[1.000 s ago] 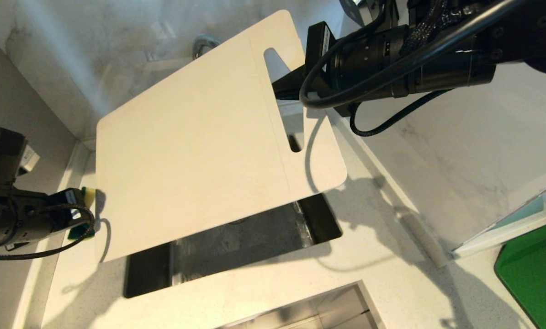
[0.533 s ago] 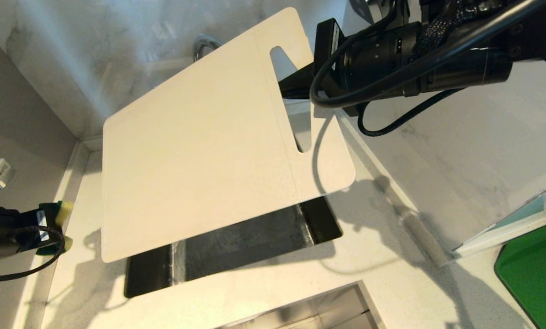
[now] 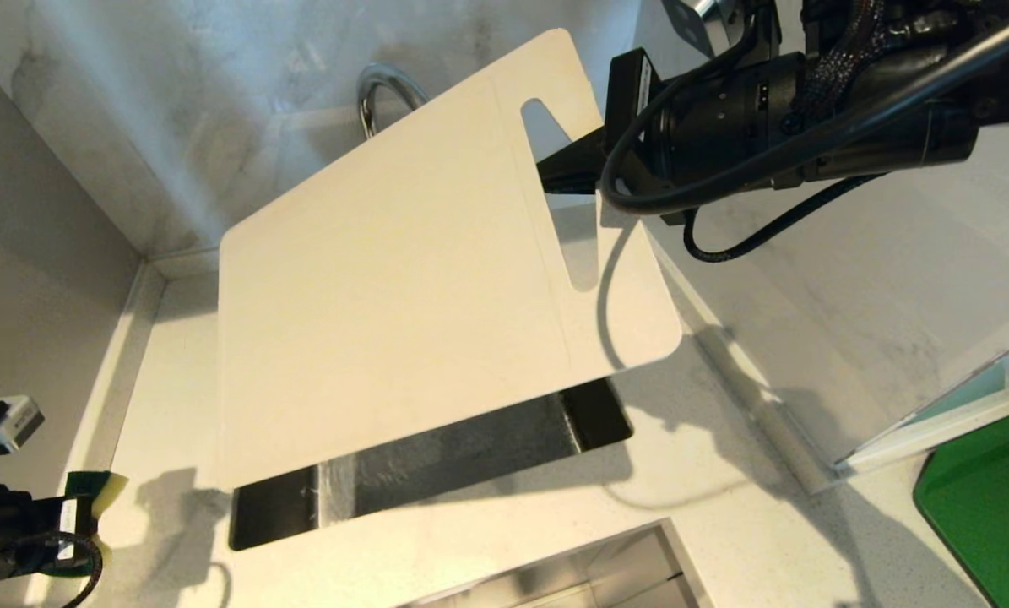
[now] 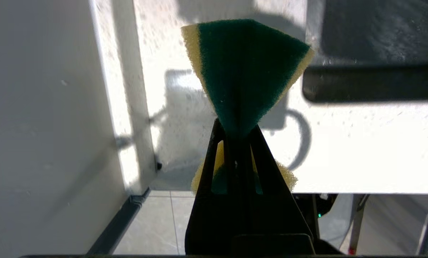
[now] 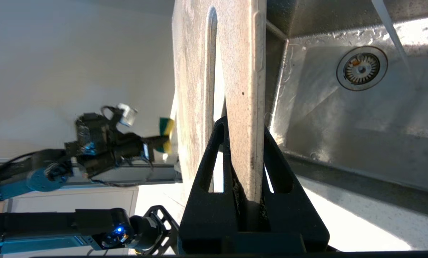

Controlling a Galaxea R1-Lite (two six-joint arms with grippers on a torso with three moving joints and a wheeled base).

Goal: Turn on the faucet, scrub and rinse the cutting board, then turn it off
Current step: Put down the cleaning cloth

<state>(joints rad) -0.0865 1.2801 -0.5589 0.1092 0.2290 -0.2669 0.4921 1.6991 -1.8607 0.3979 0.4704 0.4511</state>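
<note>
Since water is running down into the sink point(image 5: 342, 118) in the right wrist view, we'd say the faucet point(image 3: 379, 89) is already on, so step one looks done. Our right gripper point(image 3: 559, 173) is clamped tight on the cutting board point(image 3: 403, 287) along the edge by its handle slot, holding it tilted over the basin; in the head view the board fills the middle, with the faucet peeking out at 11 o'clock behind it. Our left gripper point(image 4: 235, 134), down at 8 o'clock in the head view, is pinched shut on the green-and-yellow sponge point(image 4: 244, 71) and well apart from the board (no contact right now). Can't tell how much scrubbing is done. Rinsing and shutting the tap off are still left, we reckon.
</note>
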